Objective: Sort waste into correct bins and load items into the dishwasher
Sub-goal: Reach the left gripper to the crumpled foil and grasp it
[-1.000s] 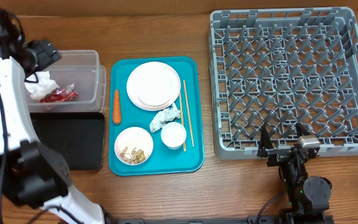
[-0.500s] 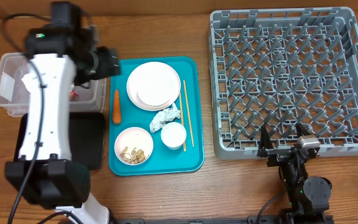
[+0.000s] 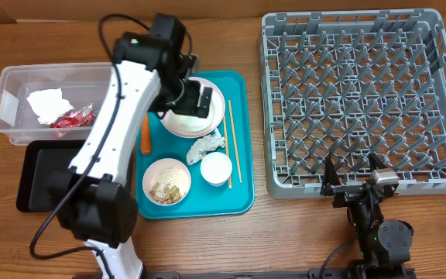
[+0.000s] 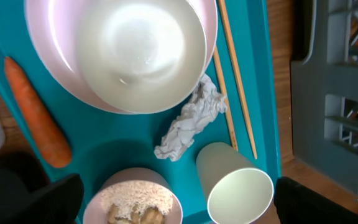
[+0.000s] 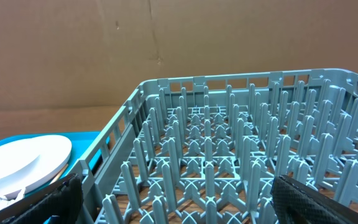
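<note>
the left gripper (image 3: pixel 193 99) hangs over the large plate (image 4: pixel 45 59) on the teal tray (image 3: pixel 238 203) at the middle of the worktop, its jaws spread wide and holding nothing. a bowl (image 4: pixel 138 56) sits stacked on that plate. beside it lie the carrot (image 4: pixel 36 121), a crumpled tissue (image 4: pixel 188 121), the chopsticks (image 4: pixel 235 81), a small cup (image 4: pixel 238 186) and a bowl of rice (image 4: pixel 135 200). by the left edge the clear tub (image 3: pixel 10 81) holds a white tissue (image 3: pixel 47 103) and the red wrapper (image 3: pixel 73 118), with the black tray (image 3: pixel 41 180) just in front of it. the dish rack (image 3: pixel 362 101) fills the far right corner. the right gripper (image 3: pixel 351 175) rests at the near edge by the rack, jaws apart and empty.
</note>
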### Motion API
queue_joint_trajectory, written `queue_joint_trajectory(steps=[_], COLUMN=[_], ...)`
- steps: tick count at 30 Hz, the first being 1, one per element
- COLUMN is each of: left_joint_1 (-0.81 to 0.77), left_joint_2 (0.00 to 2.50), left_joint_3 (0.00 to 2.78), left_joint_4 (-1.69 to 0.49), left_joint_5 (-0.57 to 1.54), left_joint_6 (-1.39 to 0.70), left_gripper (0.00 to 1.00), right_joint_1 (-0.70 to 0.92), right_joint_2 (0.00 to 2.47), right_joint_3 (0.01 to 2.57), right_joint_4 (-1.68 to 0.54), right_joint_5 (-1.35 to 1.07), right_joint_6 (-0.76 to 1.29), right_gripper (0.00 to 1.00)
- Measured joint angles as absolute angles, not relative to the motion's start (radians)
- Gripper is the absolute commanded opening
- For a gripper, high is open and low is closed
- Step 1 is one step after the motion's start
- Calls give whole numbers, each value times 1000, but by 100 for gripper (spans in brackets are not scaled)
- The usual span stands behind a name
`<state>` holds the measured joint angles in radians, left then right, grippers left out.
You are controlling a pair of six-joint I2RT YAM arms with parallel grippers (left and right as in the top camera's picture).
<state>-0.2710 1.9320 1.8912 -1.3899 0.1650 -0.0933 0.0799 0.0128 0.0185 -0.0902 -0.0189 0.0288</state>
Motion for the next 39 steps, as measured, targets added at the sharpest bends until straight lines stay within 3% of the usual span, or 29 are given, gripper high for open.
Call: queue_joint_trajectory(steps=[2, 8, 39], left_joint_1=[-290, -334, -354], left_joint_2=[1953, 2014, 2130], left_joint_3=[1891, 1891, 1825], left_joint_4=[-1409, -1460, -1462], left_joint_5=[165, 165, 96], left_joint_6=[-93, -91, -158], left_gripper=[99, 84, 73], right_joint_1=[80, 80, 80], right_joint_2=[13, 13, 13], right_joint_3=[19, 19, 19], right_joint_4=[-90, -91, -89], right_joint_5=[-19, -19, -19], right_joint_6=[29, 29, 29], right_gripper=[100, 100, 100])
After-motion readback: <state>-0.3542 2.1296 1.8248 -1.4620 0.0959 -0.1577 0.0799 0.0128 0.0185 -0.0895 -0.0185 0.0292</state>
